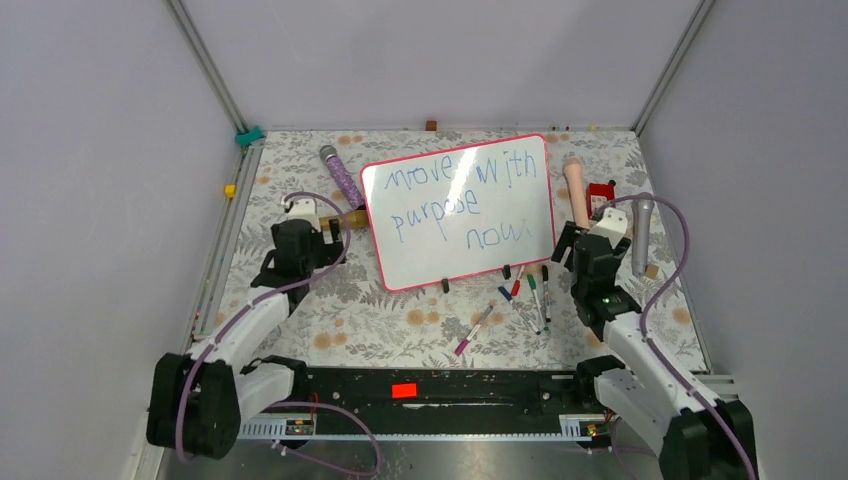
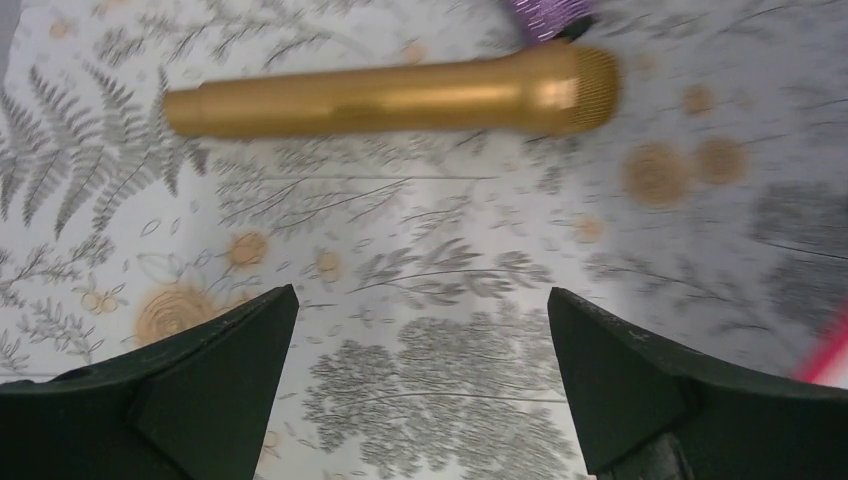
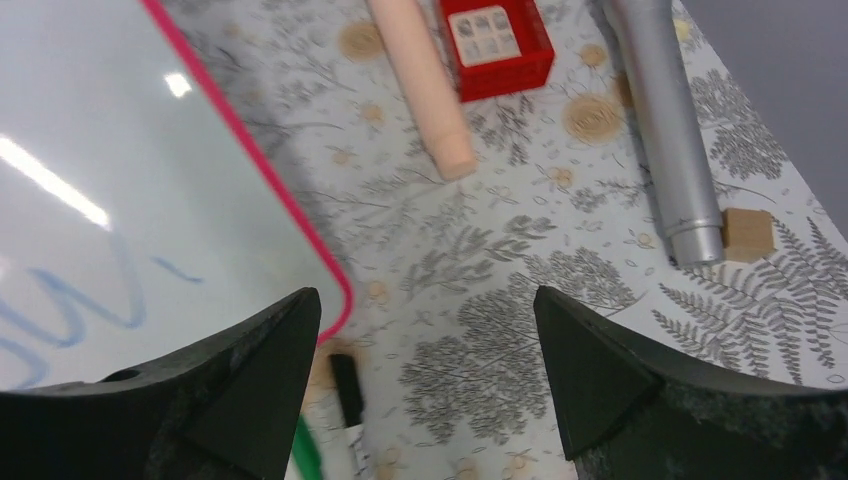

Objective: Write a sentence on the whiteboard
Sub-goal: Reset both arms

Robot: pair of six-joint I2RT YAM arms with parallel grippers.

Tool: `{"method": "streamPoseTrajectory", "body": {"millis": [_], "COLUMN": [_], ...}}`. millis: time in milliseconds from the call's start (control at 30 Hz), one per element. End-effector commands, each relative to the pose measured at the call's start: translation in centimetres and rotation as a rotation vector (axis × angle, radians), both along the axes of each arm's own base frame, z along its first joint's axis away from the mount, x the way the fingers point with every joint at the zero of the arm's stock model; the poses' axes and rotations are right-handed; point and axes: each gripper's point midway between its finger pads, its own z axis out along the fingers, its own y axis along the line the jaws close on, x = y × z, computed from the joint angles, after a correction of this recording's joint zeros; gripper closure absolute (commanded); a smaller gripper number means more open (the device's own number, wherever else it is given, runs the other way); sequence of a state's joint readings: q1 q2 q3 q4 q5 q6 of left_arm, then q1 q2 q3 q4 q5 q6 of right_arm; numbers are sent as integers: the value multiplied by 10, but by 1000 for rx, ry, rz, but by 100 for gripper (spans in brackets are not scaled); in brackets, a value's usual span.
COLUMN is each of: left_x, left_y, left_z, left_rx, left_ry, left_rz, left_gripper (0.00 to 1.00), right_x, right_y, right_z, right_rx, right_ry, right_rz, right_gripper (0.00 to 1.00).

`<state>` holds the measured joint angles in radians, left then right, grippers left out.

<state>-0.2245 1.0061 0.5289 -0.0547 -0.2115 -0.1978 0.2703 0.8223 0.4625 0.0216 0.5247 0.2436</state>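
Observation:
The whiteboard (image 1: pixel 460 210) lies mid-table, white with a pink-red rim and two black clip feet at its near edge. The sentence (image 1: pixel 455 200) in blue marker reads "move with purpose now" in three slanted rows. My left gripper (image 1: pixel 330 228) is open and empty just left of the board, over the cloth near a gold microphone (image 2: pixel 400 95). My right gripper (image 1: pixel 563 245) is open and empty by the board's near right corner (image 3: pixel 330 290), where the end of the blue writing (image 3: pixel 70 305) shows.
Several markers (image 1: pixel 520 295) lie on the floral cloth in front of the board. A purple microphone (image 1: pixel 342 178) lies left of it. A peach cylinder (image 3: pixel 425 90), a red box (image 3: pixel 495 40), a silver microphone (image 3: pixel 670 130) and a small wooden block (image 3: pixel 748 233) lie right.

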Motion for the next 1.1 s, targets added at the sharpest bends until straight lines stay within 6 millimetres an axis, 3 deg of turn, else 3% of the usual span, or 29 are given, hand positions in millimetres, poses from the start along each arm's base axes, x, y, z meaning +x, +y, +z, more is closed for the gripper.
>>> {"method": "streamPoseTrajectory", "body": {"millis": [0,133,200,267,333,400,733,1067], "left_x": [33,43,53,64,70,76,76,66], "left_y": [24,33,40,44,45,41,36,61], "left_z": [4,0,7,13,12,7,7,9], "left_rx": [31,-85,-98,-70,-39,-19,-22,33], "left_ry": [-131,-260,-301,-338,-370,-341,-342,-378], "left_rz": [18,8,-9,-23,-39,-68,-89,148], "left_gripper": [1,1,1,1,1,1,1,1], "right_x": [23,33,44,57,62,65,69,69], "right_y": [-34,-32,-29,-14,-11,-24,-25,-25], "right_z": [0,-32,-30,-30,-41,-50,-47,-47], "right_rx": [-87,-112,-108,-140,-120,-69,-66,-67], "right_ry": [-119,-94,-132,-125,-133,-177,-188,-187], "right_rz": [-110,-90,-79,48,94,48,54,55], "right_gripper": [13,9,7,8,10,10,1,0]}}
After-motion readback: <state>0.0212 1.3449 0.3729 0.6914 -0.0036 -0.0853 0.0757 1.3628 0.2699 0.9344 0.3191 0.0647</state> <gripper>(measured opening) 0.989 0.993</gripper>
